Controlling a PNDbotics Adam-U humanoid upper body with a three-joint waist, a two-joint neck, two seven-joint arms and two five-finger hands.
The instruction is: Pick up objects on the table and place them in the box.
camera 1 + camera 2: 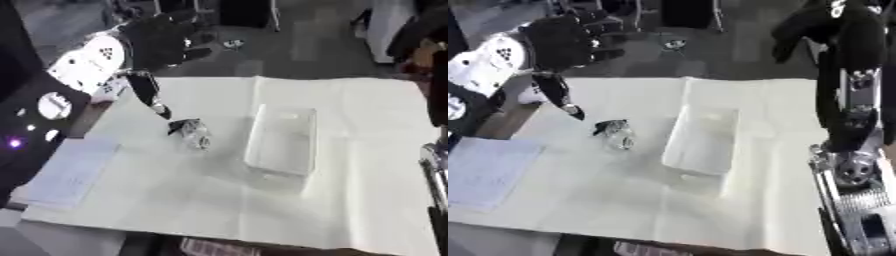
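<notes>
A small crumpled object, part black and part clear, lies on the white cloth left of the middle. Right of it stands a clear rectangular box, which looks empty. My left hand hovers above the table's far left corner, open. One of its fingers points down, its tip a short way up and left of the object and apart from it. My right hand hangs high over the far right side, away from the box. Its silver forearm runs down the right edge.
A white cloth covers the table. A pale sheet of paper lies at its left edge. Past the far edge is dark floor with furniture legs. A small printed item shows below the front edge.
</notes>
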